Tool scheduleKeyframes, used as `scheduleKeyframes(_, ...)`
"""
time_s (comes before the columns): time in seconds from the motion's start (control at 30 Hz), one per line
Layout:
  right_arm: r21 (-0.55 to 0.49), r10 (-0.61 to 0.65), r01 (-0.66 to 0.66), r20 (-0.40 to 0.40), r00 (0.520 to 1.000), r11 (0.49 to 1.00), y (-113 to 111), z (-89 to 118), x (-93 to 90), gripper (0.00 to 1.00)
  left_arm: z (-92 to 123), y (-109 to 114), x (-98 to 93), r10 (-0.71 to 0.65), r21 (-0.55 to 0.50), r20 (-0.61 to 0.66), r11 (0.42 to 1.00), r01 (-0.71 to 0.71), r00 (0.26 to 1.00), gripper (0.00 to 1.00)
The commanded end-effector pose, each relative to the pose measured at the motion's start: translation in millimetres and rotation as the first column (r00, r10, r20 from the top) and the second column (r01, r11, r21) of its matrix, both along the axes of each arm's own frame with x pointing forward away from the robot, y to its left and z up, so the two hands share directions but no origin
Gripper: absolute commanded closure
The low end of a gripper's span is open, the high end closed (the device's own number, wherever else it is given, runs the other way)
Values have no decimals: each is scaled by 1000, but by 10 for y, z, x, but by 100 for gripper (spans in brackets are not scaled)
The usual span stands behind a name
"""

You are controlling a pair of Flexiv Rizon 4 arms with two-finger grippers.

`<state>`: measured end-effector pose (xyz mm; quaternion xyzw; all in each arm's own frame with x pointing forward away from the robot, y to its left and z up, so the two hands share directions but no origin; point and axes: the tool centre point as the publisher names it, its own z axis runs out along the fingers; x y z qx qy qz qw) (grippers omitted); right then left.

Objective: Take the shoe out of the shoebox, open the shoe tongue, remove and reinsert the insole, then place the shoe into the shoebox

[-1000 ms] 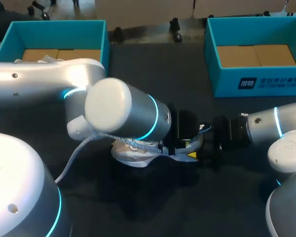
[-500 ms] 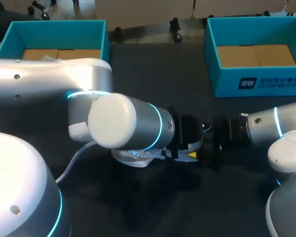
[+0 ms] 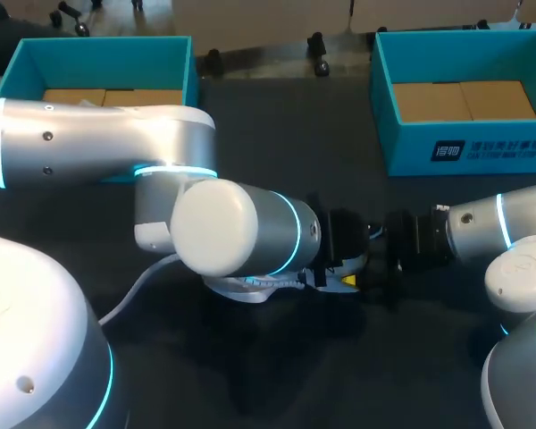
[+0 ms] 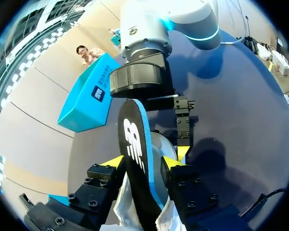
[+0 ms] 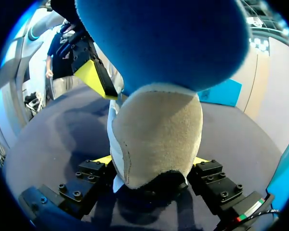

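The pale shoe [image 3: 241,288] lies on the dark table mid-view, mostly hidden under my left arm. In the right wrist view its beige suede heel [image 5: 156,139] sits between the fingers of my right gripper [image 5: 151,161], which touch it from both sides. The insole [image 4: 135,154], black with a blue edge and a white logo, stands upright out of the shoe [image 4: 160,144]. My left gripper [image 4: 143,162] has a yellow tip pressed on each face of it. The insole's blue underside [image 5: 164,43] fills the view above the heel. The two grippers [image 3: 362,273] meet nose to nose over the shoe.
One teal shoebox [image 3: 103,46] stands at the back left, and another teal box [image 3: 464,152] at the back right, both with cardboard floors. My left arm's elbow [image 3: 223,228] bulks over the table's middle.
My left arm's elbow has swung a little right and toward the front, covering more of the shoe. The left fingers have drawn closer together on the insole. The right arm has kept still.
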<state>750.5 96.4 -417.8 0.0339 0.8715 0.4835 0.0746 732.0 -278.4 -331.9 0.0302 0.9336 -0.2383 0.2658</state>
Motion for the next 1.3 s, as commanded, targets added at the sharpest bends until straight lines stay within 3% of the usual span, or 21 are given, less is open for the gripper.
scheduleKeyframes(0.03, -8, -2, 2, -1, 1000, 1000, 38, -27, 2, 100, -73, -34, 9, 1, -8, 5, 1000, -1, 1000, 52)
scheduleKeyframes(0.4, -8, -2, 2, -1, 1000, 1000, 38, -27, 2, 100, -107, -21, 48, 10, -30, 1, 999, -10, 1000, 73)
scheduleKeyframes(0.53, -8, -2, 2, -1, 1000, 1000, 38, -27, 2, 100, -120, -23, 57, 15, -31, 4, 999, -14, 1000, 85)
scheduleKeyframes(0.57, -8, -2, 2, -1, 1000, 1000, 38, -27, 2, 100, -120, -23, 57, 16, -30, 6, 999, -16, 1000, 93)
scheduleKeyframes(0.67, -8, -2, 2, -1, 1000, 1000, 38, -27, 2, 100, -107, -18, 64, 17, -33, 5, 999, -17, 1000, 100)
scheduleKeyframes(1.3, -8, -2, 2, -1, 1000, 1000, 38, -27, 2, 100, 395, -91, -16, 0, -114, -55, 993, -6, 998, 100)
